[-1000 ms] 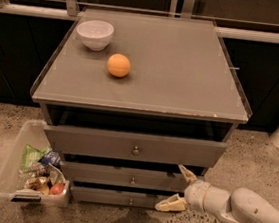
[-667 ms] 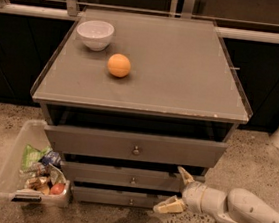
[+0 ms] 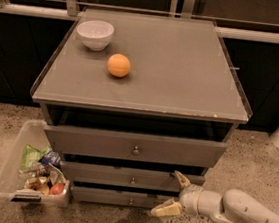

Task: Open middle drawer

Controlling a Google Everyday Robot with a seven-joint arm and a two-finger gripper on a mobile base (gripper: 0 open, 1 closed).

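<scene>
Camera view looks down on a grey three-drawer cabinet [image 3: 183, 78], and everything below is placed relative to that cabinet. The middle drawer [image 3: 97, 173], a plain grey flat front, sits between the taller top drawer [image 3: 91, 141] and the narrow bottom drawer [image 3: 99, 195]. It looks shut to me, so I'd say the actual pull hasn't started.

The robot's cream-coloured two-finger gripper [image 3: 174, 194] is low at the cabinet's front, towards its right side. Its fingers are spread wide with nothing between them. One tip points up near the middle drawer's right end and the other hangs down by the bottom drawer. My guess is it's open like that so it can close around the small round metal knob [image 3: 132, 180]. That knob is at the centre of the drawer front, so the gripper needs to slide left first.

On the cabinet's top, a white ceramic bowl [image 3: 94, 34] and a round orange fruit [image 3: 119, 65] sit towards the back left, near each other but not touching. A clear plastic bin of snacks [image 3: 7, 169] is on the floor at the cabinet's left, out of the way.
</scene>
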